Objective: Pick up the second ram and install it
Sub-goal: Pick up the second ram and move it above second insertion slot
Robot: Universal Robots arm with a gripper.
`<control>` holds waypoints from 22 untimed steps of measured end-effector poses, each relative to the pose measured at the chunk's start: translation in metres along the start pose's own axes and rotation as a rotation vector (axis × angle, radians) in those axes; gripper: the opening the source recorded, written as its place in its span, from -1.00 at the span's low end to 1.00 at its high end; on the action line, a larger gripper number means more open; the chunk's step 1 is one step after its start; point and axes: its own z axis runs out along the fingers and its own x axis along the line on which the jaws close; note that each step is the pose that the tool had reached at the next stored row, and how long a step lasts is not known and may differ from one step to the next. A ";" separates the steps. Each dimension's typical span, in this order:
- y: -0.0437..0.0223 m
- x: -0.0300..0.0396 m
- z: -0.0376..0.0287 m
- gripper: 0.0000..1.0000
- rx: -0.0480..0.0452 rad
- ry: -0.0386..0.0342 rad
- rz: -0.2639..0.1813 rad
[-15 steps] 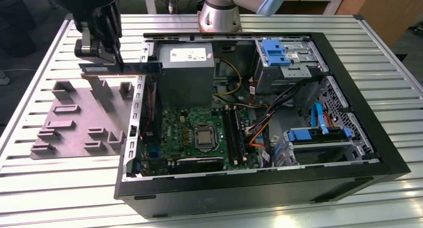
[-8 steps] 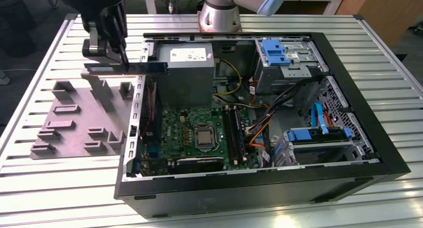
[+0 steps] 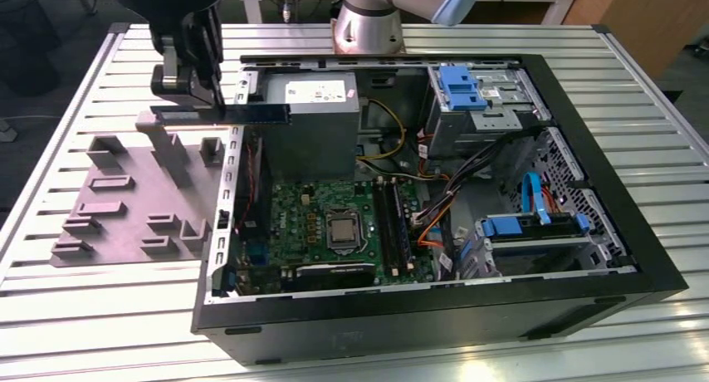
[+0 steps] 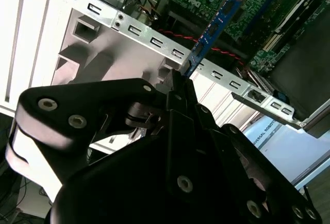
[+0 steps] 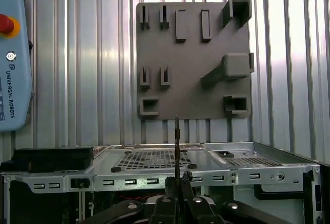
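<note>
My claw is clamped on the second ram, which I carry level in the air. In the exterior view it hangs over the computer case's metal wall, between the grey holder on the worktop and the motherboard. So the pick-up is done: the stick is clear of the holder's posts. The install is left, since the long black memory slots lie deeper in the case, well apart from the stick. I cannot tell whether either slot is already filled.

For room, the power supply sits just beside the stick's free end, and the case wall is right below it. Orange and black cables crowd the slots' far side, while the space straight above them looks open.
</note>
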 end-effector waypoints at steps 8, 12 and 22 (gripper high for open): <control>-0.0084 -0.0003 -0.0003 -0.72 -0.0001 0.0000 0.000; -0.0125 -0.0005 -0.0004 -0.72 0.0000 0.0000 0.000; -0.0227 -0.0009 -0.0007 -0.72 0.0000 -0.0001 0.000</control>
